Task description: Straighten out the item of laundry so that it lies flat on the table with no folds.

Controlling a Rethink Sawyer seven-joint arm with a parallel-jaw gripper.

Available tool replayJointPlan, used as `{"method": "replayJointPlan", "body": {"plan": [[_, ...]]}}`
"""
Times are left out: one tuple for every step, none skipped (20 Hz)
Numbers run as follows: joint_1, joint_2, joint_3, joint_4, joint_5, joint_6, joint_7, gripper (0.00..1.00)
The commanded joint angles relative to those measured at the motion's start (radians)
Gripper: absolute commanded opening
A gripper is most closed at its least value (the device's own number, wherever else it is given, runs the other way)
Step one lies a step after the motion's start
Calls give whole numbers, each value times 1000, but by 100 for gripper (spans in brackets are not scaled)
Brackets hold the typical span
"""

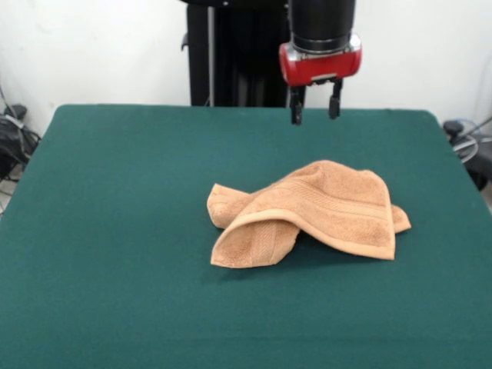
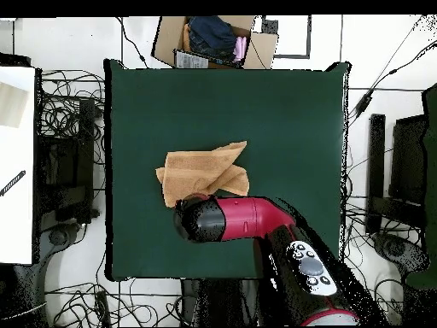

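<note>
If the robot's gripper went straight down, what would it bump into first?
Probably the towel, near its far edge. The gripper hangs open above the table, but depth is unclear, so it might just hit green cloth instead.

Overhead, the arm (image 2: pixel 247 220) covers the towel's (image 2: pixel 201 173) near edge and hides the jaws; in front, the table's (image 1: pixel 92 307) near edge runs off frame.

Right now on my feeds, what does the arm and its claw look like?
The arm has glossy red shells with black joints; a light grey button panel sits on the link near its base. Its wrist is a black cylinder above a red collar. The claw is two thin dark fingers, with no markings visible.
</note>
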Motion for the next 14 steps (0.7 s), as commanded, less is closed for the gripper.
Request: {"method": "replayJointPlan", "body": {"plan": [[4, 64, 79, -104, -49, 130, -68, 100], [3, 68, 80, -112, -50, 135, -70, 100], [3, 70, 81, -119, -51, 139, -72, 100], [4, 73, 81, -125, -52, 143, -74, 100], [4, 75, 81, -129, -53, 145, -75, 100], [3, 78, 82, -136, -53, 150, -75, 100], [3, 78, 81, -140, -54, 151, -75, 100], [2, 76, 83, -143, -53, 156, -77, 100], [2, 74, 85, -146, -52, 161, -78, 100], [2, 71, 87, -149, -51, 166, -79, 100], [2, 67, 87, -151, -49, 171, -79, 100], [3, 64, 88, -154, -48, 178, -80, 100], [1, 59, 89, -152, -47, 183, -81, 100], [-1, 55, 91, -151, -46, 188, -83, 100]]}}
